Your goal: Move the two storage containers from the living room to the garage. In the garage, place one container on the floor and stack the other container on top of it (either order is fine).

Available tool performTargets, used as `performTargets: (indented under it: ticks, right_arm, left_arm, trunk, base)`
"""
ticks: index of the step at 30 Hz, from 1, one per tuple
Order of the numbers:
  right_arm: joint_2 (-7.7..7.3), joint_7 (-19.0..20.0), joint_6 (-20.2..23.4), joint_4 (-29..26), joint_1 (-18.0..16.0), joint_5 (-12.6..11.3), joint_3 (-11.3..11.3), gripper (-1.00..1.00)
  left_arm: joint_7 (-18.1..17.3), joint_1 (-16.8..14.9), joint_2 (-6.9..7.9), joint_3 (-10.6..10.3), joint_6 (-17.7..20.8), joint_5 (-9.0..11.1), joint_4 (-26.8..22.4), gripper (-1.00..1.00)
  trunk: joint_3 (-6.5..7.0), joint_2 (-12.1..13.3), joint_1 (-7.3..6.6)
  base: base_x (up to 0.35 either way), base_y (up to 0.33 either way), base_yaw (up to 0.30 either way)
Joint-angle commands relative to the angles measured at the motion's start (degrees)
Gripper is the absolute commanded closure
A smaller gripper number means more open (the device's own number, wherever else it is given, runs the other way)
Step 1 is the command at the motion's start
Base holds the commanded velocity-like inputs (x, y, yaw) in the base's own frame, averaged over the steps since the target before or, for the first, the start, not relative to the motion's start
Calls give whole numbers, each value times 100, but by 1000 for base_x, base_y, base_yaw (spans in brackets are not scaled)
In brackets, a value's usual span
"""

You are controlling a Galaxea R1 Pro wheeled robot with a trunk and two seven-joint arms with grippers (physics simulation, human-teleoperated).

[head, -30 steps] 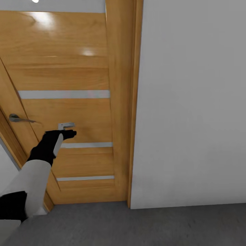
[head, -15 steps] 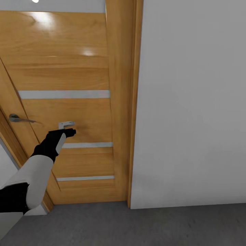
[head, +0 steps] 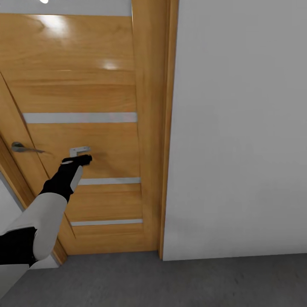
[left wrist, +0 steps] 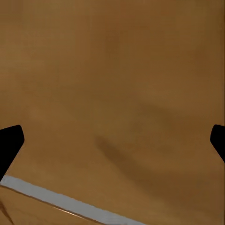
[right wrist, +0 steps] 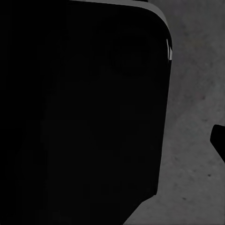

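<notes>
— Where is your left end effector point(head: 81, 158) now?

— It is stretched out to the orange wooden door point(head: 85, 85) at about 10 o'clock in my head view. Since a second ago it has crept up and a little toward 9 o'clock across the panel; the camera has not moved. It sits just under a small grey bracket point(head: 79, 150), between the upper frosted strip point(head: 80, 117) and the next one point(head: 108, 181).

— Open or closed?

— Spread wide: my left wrist view has one dark fingertip point(left wrist: 9, 144) at each edge, bare door wood between them, nothing held.

— And the right end effector?

— Its wrist view gives a big black body point(right wrist: 79, 112) over grey concrete floor point(right wrist: 197, 93); I cannot tell its state.

— The surroundings?

— The lever handle point(head: 23, 148) at 9 o'clock, the white wall point(head: 238, 128) at 3 o'clock, garage floor at 6 o'clock.
</notes>
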Motion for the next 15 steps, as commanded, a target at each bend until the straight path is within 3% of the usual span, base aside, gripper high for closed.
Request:
performTargets:
  ticks: [1, 15]
  right_arm:
    - [-2, -1, -5, 0, -2, 4, 2, -100]
    - [-17, -1, -5, -5, -2, -2, 2, -100]
  left_arm:
    - [63, 0, -1, 1, -64, -2, -10, -100]
    - [94, 2, 10, 2, -210, -2, 89, -100]
  trunk:
    - [-6, -3, -1]
    - [-6, -3, -1]
  base:
    - [-59, 0, 0]
    - [3, 1, 0]
